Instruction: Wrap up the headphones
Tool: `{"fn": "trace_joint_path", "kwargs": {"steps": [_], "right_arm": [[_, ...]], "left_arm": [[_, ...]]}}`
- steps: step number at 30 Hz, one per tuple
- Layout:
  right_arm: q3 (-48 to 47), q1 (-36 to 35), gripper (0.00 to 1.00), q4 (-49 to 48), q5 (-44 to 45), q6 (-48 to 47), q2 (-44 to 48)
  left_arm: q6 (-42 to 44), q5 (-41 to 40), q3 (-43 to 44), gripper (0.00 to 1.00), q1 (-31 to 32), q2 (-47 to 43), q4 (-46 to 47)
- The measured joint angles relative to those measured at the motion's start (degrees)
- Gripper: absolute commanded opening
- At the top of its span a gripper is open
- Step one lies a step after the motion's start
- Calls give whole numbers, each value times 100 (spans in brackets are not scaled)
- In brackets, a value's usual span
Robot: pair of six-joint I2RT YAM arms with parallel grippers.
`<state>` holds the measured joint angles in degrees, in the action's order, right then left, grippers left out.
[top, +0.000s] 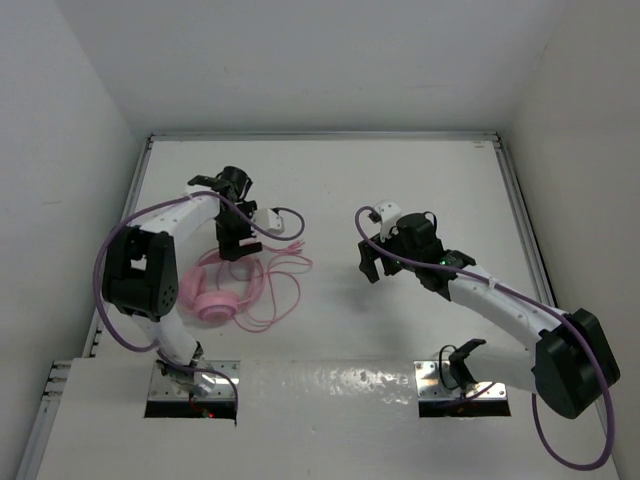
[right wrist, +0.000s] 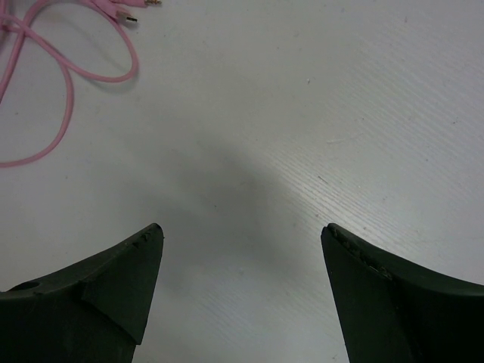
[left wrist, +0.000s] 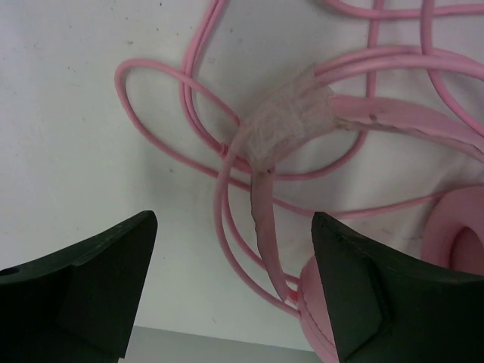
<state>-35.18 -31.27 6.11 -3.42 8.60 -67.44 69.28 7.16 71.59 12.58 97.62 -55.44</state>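
Note:
The pink headphones (top: 222, 297) lie flat on the white table at the left, and their thin cord (top: 283, 288) lies in loose loops to the right of them. My left gripper (top: 235, 247) hovers open over the headband, holding nothing. In the left wrist view the headband (left wrist: 393, 115) carries a pale taped patch (left wrist: 286, 122), an earcup (left wrist: 454, 231) shows at the lower right, and cord loops (left wrist: 155, 76) spread around. My left gripper (left wrist: 234, 261) stands open above them. My right gripper (top: 374, 266) is open and empty over bare table, right of the cord. The cord (right wrist: 69, 72) and its plug (right wrist: 125, 17) show at the upper left in the right wrist view, beyond my open right gripper (right wrist: 240, 242).
White walls enclose the table on the left, back and right. Purple arm cables (top: 110, 300) hang along both arms. The arm bases (top: 190, 385) sit at the near edge.

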Motion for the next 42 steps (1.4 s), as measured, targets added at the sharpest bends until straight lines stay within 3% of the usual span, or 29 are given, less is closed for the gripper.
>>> {"fn": "trace_joint_path", "kwargs": {"steps": [3, 8, 11, 12, 13, 14, 18, 22, 29, 36, 42], "right_arm": [[0, -2, 83, -2, -2, 50, 0], [2, -9, 82, -2, 4, 133, 0], [2, -22, 80, -2, 33, 197, 0], [2, -31, 80, -2, 39, 214, 0], [2, -39, 80, 0, 39, 227, 0], [2, -42, 80, 2, 39, 238, 0], [-24, -46, 78, 81, 63, 275, 50], [-264, -48, 81, 234, 83, 304, 262], [-1615, -48, 85, 426, 39, 407, 463], [-3283, -149, 84, 109, 20, 1438, -173], [-4334, -1110, 86, -87, 584, 2133, -1331]], "left_arm": [[31, -44, -70, 79, 44, 234, 308], [-142, -170, -463, 62, 57, 605, 791], [-212, -352, -726, 40, 57, 678, 901], [-214, -398, -741, 17, 57, 686, 960], [-254, -426, -741, 3, 57, 688, 999], [-269, -457, -719, 0, 57, 684, 1003], [-564, -411, -278, 0, 52, 638, 573], [-1001, -356, 828, 0, 52, 431, 278], [-2496, -380, 2632, 0, 52, -942, 597], [-5246, -1270, 2531, 0, 52, -1714, 970], [-7088, -2173, 1781, 0, 52, -1637, 839]]}}
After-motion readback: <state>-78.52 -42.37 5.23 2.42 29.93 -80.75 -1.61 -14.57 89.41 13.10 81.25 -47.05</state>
